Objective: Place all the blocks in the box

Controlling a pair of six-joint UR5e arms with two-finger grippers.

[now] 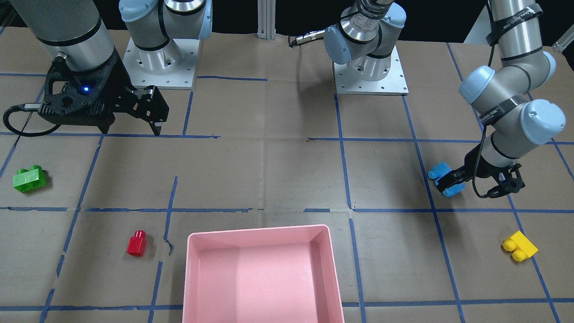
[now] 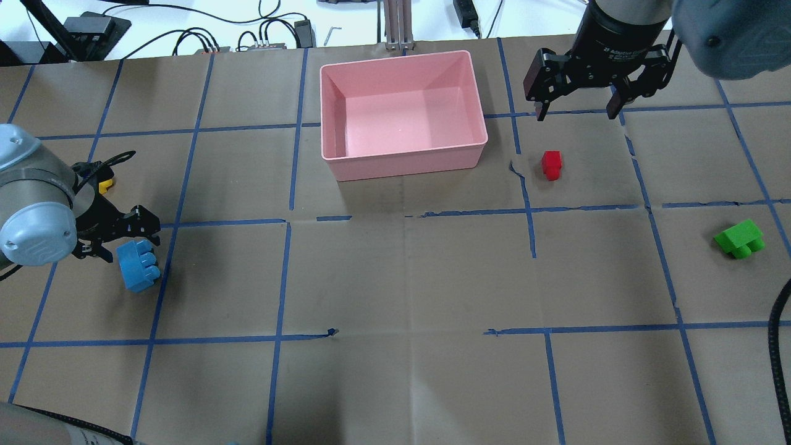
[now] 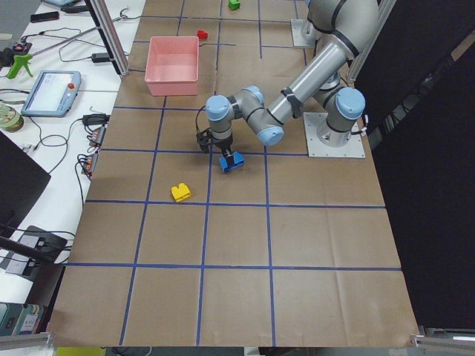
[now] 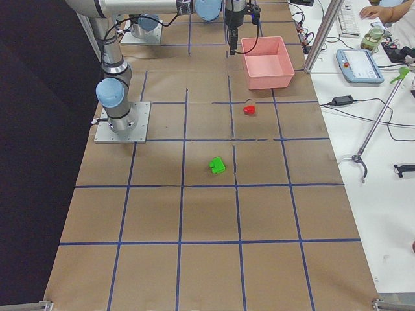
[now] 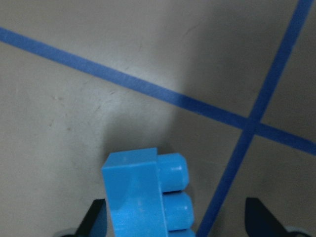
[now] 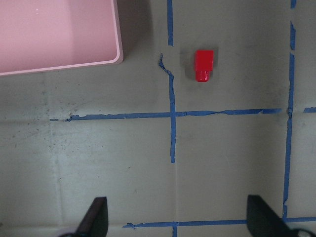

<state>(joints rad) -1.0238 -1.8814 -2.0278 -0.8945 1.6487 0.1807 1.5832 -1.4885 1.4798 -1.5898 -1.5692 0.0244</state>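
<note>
Between the left jaws, which are standing wide apart, the light-blue block (image 5: 136, 197) is lying on its side with its studs pointing toward the far finger. The left wrist view is showing it against one finger with a clear gap to the other, while the front-facing view is showing only a dark finger crossing its middle. Nothing is gripping it. The right jaws are hanging spread wide and empty above the counter (image 1: 278, 170), and their wrist view is taking in the red block (image 6: 204, 64) and a corner of the pink box (image 6: 59, 34). The yellow block (image 1: 520, 246) is sitting near the left arm, which is half hiding it in the overhead view. The green block (image 1: 29, 178) is lying well apart from the pink box.
</note>
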